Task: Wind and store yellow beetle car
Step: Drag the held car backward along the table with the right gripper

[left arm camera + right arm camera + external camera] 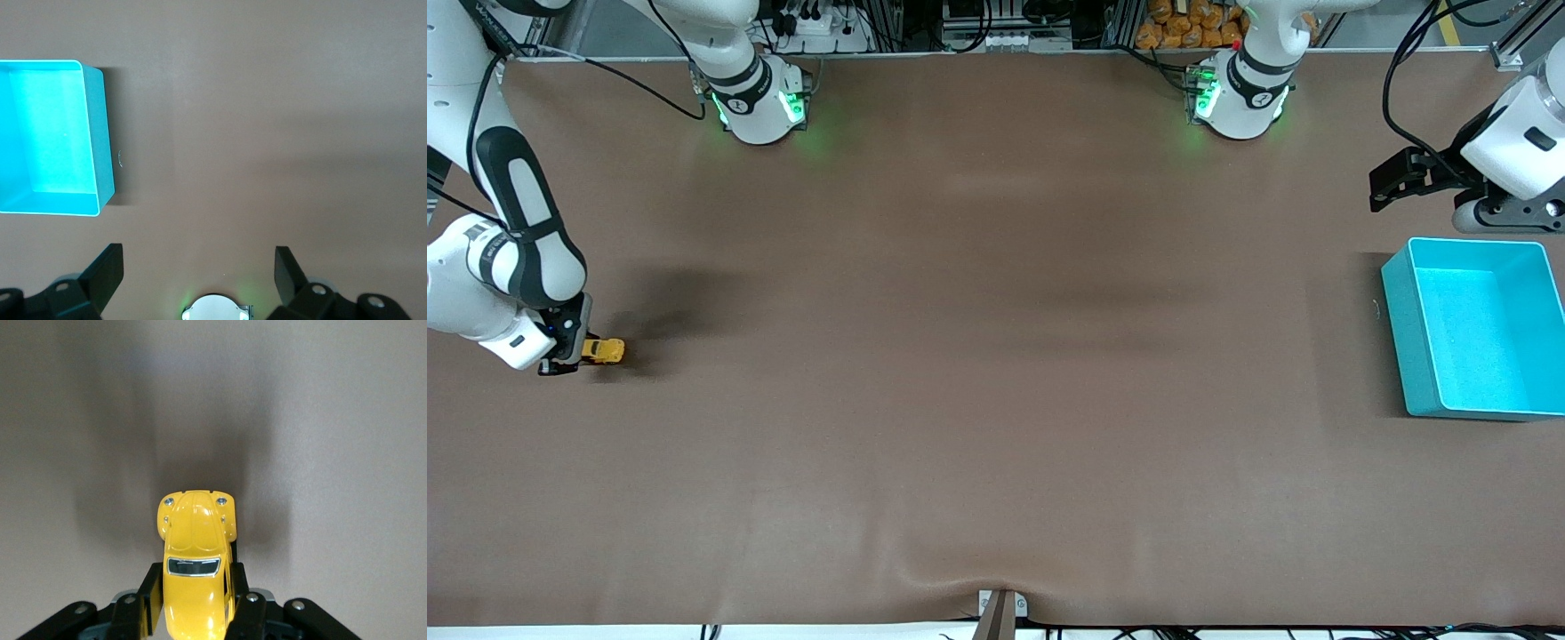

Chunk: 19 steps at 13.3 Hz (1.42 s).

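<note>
Front view: one yellow beetle car (pixel 604 350), one bin (pixel 1476 327).

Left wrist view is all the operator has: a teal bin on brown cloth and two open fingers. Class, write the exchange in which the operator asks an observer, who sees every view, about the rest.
Operator: Where is the car?
Observer: At the right arm's end of the table, the car sits between the fingers of the right end effector.
Operator: Is it gripped?
Observer: The right wrist view shows both fingers pressed against the car's sides.
Operator: Where is my end effector?
Observer: The left end effector hangs open over the cloth, beside the bin and farther from the front camera than it.
</note>
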Tool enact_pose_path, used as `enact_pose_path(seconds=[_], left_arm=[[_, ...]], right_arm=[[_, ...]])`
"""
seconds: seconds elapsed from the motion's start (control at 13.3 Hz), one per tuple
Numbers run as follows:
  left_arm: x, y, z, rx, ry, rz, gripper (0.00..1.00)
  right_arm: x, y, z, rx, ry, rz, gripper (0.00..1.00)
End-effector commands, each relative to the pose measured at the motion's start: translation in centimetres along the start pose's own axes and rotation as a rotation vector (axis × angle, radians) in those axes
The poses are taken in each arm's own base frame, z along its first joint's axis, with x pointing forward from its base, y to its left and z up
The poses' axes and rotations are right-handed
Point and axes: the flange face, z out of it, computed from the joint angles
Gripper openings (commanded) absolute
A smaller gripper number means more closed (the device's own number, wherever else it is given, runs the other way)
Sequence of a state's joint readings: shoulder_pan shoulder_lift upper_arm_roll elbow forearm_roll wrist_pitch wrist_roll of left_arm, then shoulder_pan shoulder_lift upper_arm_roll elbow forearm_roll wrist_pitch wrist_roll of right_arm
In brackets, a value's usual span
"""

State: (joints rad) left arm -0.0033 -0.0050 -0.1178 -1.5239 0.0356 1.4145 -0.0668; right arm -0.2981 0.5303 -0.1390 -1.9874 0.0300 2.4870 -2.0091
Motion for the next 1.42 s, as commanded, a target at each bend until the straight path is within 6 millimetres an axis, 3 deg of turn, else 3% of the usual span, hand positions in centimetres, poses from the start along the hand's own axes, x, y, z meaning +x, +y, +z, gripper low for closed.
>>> enact_pose_path(seconds=[0.0,0.6,0.75,0.82,0.97,1.35], left_arm=[[-0.5,0.1,-0.3,-0.015,-0.004,-0.007,1.00],[-0.5,0.1,-0.1,-0.015,-0.007,-0.026,1.00],[-0.5,0.1,-0.1,-0.015,-0.007,-0.026,1.00],[-0.5,0.1,-0.1,-0.015,-0.007,-0.026,1.00],[-0.6,0.1,-0.2,-0.015,-0.006,-0.026,1.00],[-0.5,0.1,-0.1,-0.015,-0.009,-0.026,1.00]], right_arm=[[-1.6,-0.5,2.0,0.014,0.021,0.014,0.29],[-2.0,-0.4,2.0,0.008,0.022,0.028,0.30],[-2.0,-0.4,1.9,0.007,0.021,0.029,0.36],[-2.0,-0.3,1.9,0.007,0.021,0.031,0.51],[-2.2,0.1,1.3,0.019,0.031,0.034,1.00],[-2.8,1.9,-1.6,0.044,0.075,0.050,1.00]])
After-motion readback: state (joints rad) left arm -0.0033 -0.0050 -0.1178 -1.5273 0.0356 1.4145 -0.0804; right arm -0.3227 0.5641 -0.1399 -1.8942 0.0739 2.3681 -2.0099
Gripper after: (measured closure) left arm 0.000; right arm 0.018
